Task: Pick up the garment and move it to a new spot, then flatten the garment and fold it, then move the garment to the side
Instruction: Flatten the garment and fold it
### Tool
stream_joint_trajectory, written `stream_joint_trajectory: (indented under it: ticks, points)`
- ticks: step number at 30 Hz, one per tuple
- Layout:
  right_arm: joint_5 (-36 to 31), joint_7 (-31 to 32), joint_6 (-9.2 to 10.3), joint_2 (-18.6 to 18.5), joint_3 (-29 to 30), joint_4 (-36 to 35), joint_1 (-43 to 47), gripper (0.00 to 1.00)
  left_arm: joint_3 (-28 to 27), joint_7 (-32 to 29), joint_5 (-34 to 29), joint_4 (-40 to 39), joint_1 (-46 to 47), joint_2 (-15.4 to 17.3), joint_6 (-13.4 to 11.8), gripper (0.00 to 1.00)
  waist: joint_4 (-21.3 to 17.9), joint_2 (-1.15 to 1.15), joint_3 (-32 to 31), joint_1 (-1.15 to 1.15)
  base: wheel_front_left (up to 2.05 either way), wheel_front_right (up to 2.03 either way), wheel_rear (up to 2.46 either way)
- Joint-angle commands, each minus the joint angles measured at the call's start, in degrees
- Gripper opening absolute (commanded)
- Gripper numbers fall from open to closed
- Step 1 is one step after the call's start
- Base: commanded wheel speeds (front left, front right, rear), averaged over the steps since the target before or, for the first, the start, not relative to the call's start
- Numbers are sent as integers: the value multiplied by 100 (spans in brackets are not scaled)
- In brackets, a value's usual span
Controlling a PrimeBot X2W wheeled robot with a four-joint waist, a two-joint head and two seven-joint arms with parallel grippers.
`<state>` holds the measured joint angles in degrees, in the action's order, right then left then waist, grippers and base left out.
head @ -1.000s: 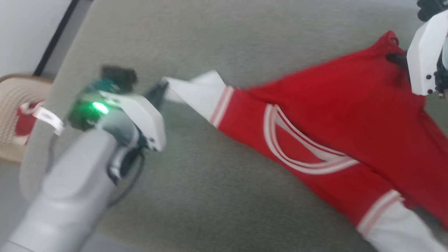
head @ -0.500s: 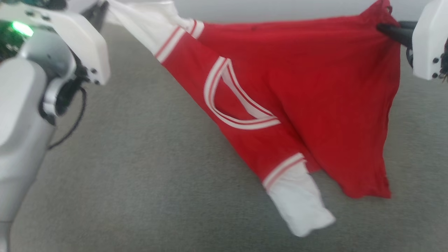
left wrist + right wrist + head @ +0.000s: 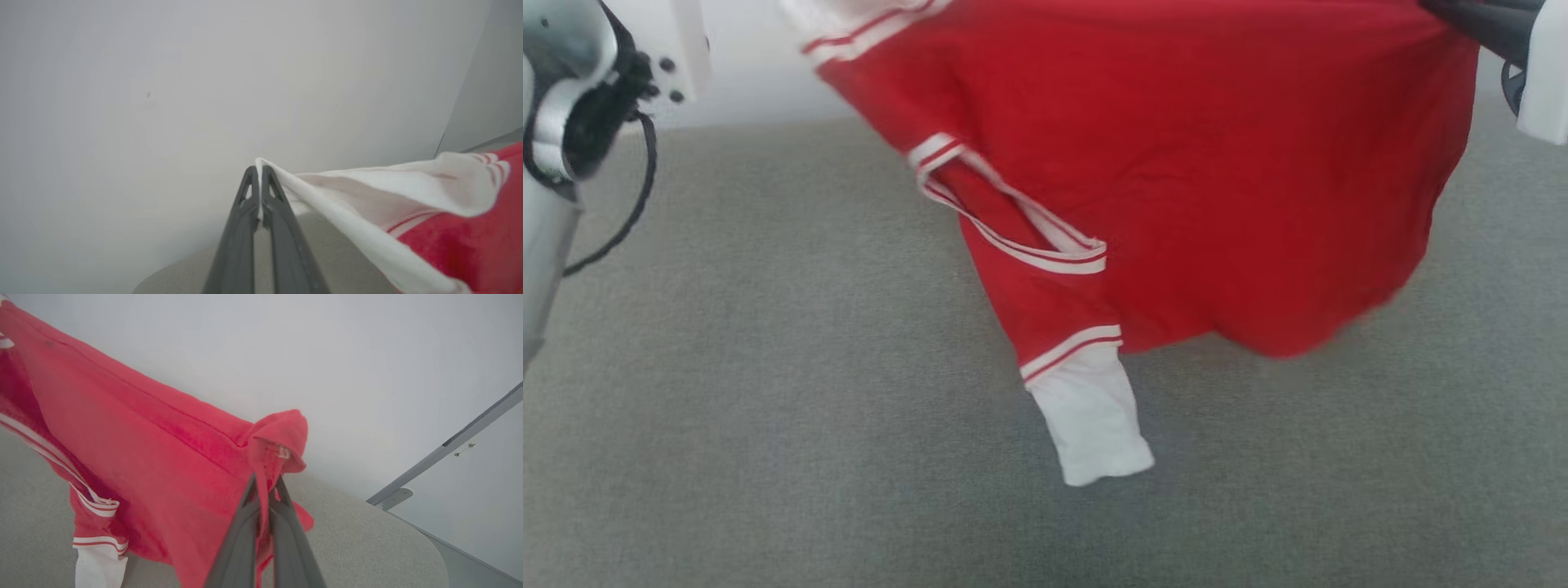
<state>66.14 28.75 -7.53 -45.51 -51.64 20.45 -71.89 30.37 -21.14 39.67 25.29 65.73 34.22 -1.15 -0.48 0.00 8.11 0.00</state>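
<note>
The left gripper is seen closed, its two long dark fingers pinched on the edge of a white cuff of the garment. The right gripper is likewise clamped tight on a bunched red corner, where a small sewn tag is visible. By these two holds, set well apart, the garment is stretched wide and carried in the air above the grey table. This is judged to be done so that it can be spread open and laid flat at a new spot on that table.

The body is hung like a curtain above the table; whether its lowest red fold brushes the table cannot be told. A free sleeve is left dangling toward the table.

The cloth is a soft, matte red knit, edged with white-and-red striped trim and finished in plain white sleeve ends. The table is covered in flat, felt-like grey fabric and is rounded at its edge. A plain pale wall is seen behind the table.
</note>
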Motion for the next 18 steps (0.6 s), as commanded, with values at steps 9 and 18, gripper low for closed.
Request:
stream_joint_trajectory:
  ticks: [9, 18]
  points:
    - [-87, -235, 8, 37, 290, 173, -95, 0, 26, 269, -179, 480, 690, -179, 49, 0, -146, 0, 180, 0, 0, 0, 0]
    - [-666, -1072, 8, 565, 324, 984, -656, 0, 91, 1585, -830, 1349, 1865, -544, -130, 0, -178, 0, 987, 0, 0, 0, 0]
